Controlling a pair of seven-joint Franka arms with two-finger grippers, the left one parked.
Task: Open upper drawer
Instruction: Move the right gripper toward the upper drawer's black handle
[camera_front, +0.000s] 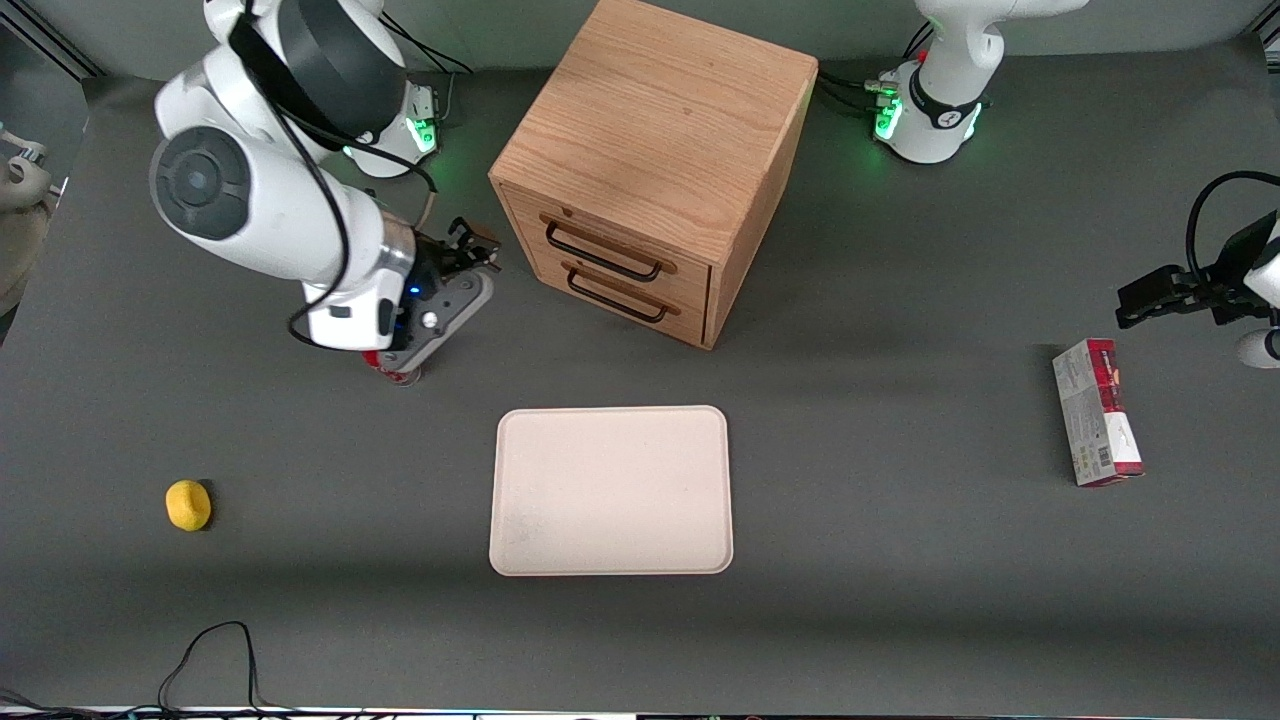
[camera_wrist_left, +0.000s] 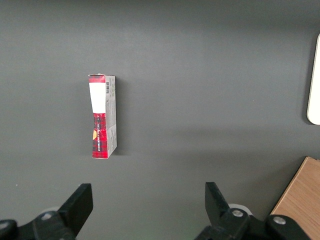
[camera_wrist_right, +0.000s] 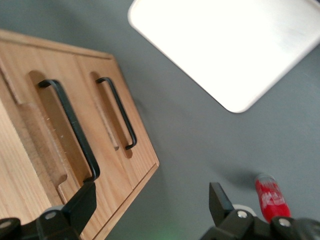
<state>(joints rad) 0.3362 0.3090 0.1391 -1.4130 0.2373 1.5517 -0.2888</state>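
The oak cabinet (camera_front: 655, 130) stands at the middle of the table. Its upper drawer (camera_front: 625, 240) is shut, with its long black wire handle (camera_front: 600, 252) across the front; the lower drawer (camera_front: 640, 310) sits just below it. In the right wrist view the upper handle (camera_wrist_right: 70, 127) is the nearer one and the lower handle (camera_wrist_right: 117, 112) lies next to it. My right gripper (camera_front: 470, 250) is open and empty. It hovers in front of the drawers, toward the working arm's end. In the right wrist view the gripper (camera_wrist_right: 150, 200) has one fingertip (camera_wrist_right: 82, 197) close to the end of the upper handle.
A cream tray (camera_front: 610, 490) lies nearer the front camera than the cabinet and also shows in the right wrist view (camera_wrist_right: 230, 45). A red can (camera_front: 390, 368) stands under my wrist. A yellow lump (camera_front: 188, 504) lies toward the working arm's end. A red-and-white box (camera_front: 1095, 412) lies toward the parked arm's end.
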